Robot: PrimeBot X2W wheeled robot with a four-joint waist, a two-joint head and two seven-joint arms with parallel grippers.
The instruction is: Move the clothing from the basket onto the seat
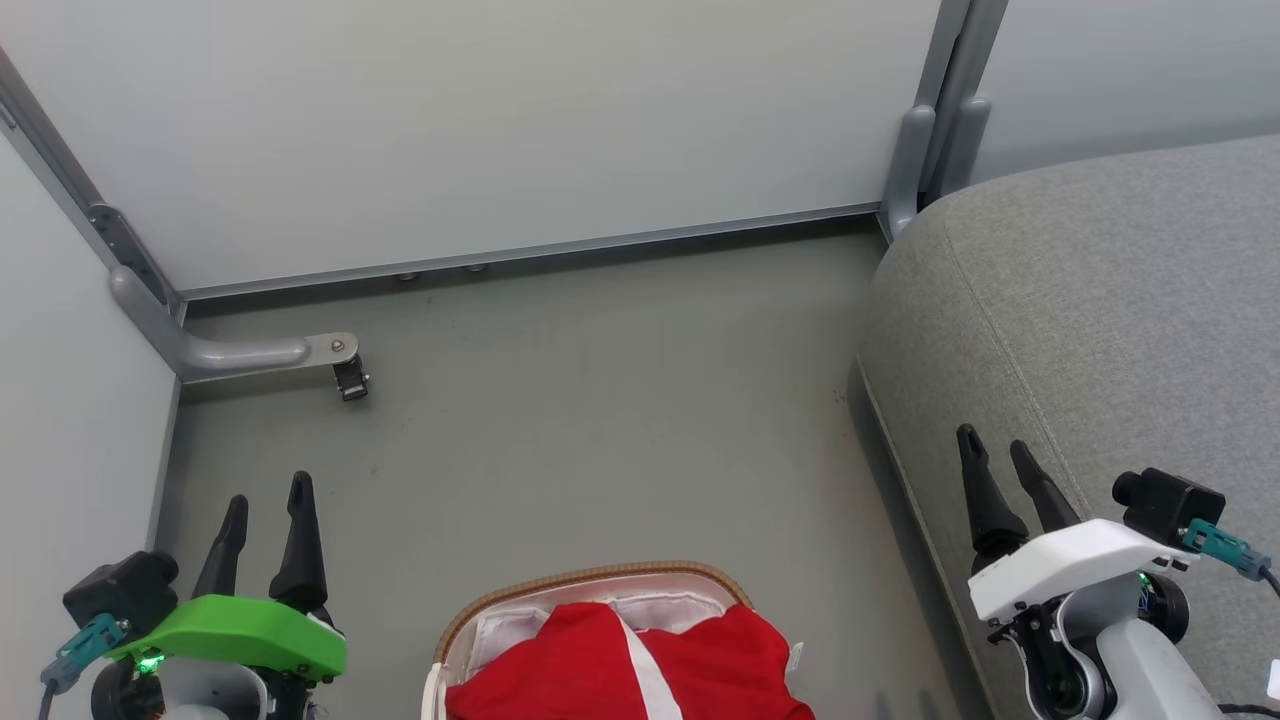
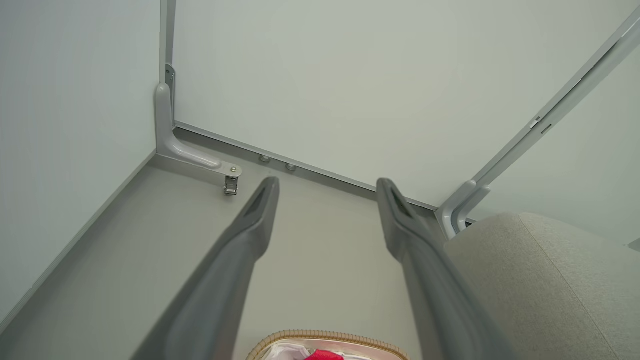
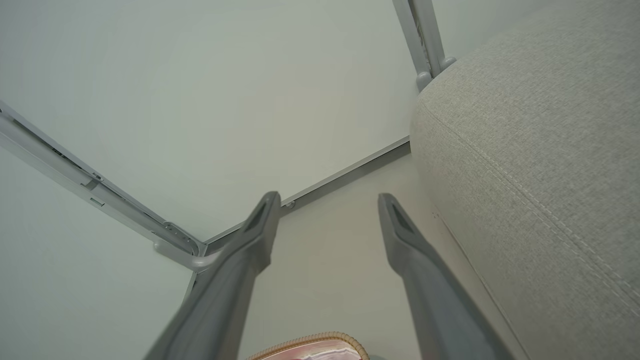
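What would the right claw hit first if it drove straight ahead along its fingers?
Probably the pale partition panel ahead; the right claw is open and empty, with the seat close beside its path. Depth is unclear.

I read this as a lab test cell: pale partition panels (image 1: 520, 120), grey metal frame feet (image 1: 250, 352), bare floor (image 1: 600, 420), one sofa (image 1: 1100, 320).

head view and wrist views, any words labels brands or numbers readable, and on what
None can be read.
The clothing shows red cloth and a white stripe, no lettering visible.
The small white tag at its right edge is too small to read.
The basket and seat carry no marks.
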